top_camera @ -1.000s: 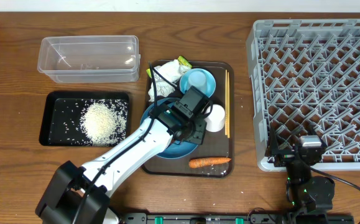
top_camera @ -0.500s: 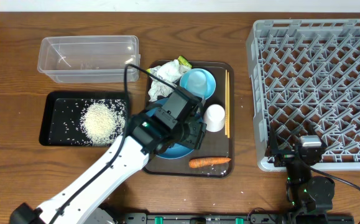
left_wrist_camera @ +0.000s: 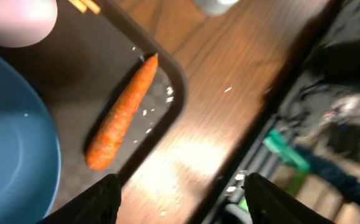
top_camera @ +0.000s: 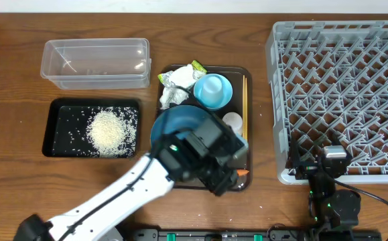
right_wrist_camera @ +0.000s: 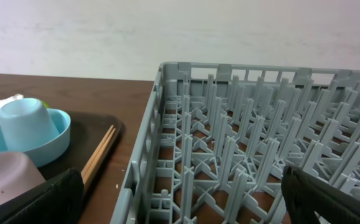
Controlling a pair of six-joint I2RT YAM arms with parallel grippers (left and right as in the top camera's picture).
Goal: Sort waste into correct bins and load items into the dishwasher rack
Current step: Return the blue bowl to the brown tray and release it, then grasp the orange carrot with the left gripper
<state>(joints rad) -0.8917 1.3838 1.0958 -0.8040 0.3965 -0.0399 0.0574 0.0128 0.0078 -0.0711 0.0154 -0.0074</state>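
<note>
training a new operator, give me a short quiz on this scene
1. True or false: the carrot lies in the clear tub.
2. The rice pile sits in: A) the clear tub, B) the black tray, C) the dishwasher rack.
3. Which gripper hangs over the carrot?
Key: 1 false, it lies on the brown tray; 2 B; 3 the left gripper.

Shows a white, smooth-shelled left arm (top_camera: 113,197) ending in a boxy black left gripper (top_camera: 222,175), and a compact black right arm (top_camera: 331,201) with thin black cables, a grey wrist block and small green lights.
</note>
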